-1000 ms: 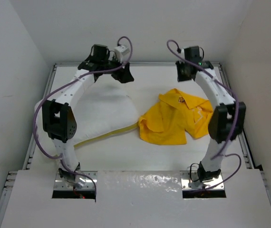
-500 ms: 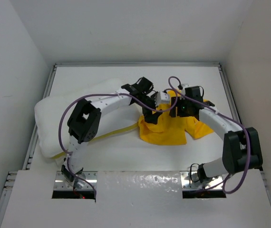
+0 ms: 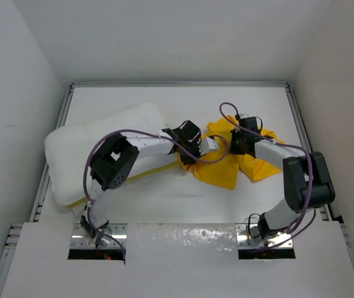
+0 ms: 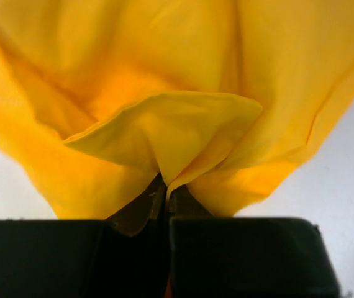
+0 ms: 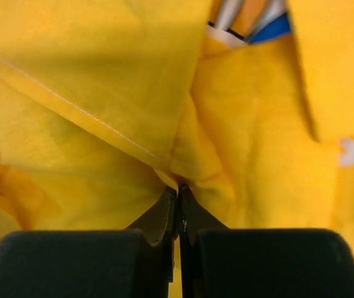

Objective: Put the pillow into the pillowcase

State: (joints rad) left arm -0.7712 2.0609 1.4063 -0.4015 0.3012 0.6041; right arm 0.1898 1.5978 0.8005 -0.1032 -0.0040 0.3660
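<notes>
Pillowcase (image 3: 223, 174): crumpled yellow cloth that lay on the desk (image 3: 164, 205) right of centre, bunched in folds. A patch of blue and white print (image 5: 270, 25) showed at one fold in the right wrist view.

Pillow (image 3: 77, 146): plump and white, it lay flat at the left of the desk, outside the pillowcase. Its yellow strip (image 3: 149, 171) ran along the near edge toward the pillowcase; its right end was near the cloth, the meeting place hidden by the left arm.

Left claw (image 4: 164, 189): it was clamped on the pillowcase at the cloth's left edge, jaws together, with a raised fold of yellow cloth pinched at the tips.

Right claw (image 5: 178, 194): it was clamped on the pillowcase at the cloth's middle, jaws together, with a stitched hem gathered into the tips.

Both arms were bent low over the desk and reached inward, the two claws near each other above the cloth.
</notes>
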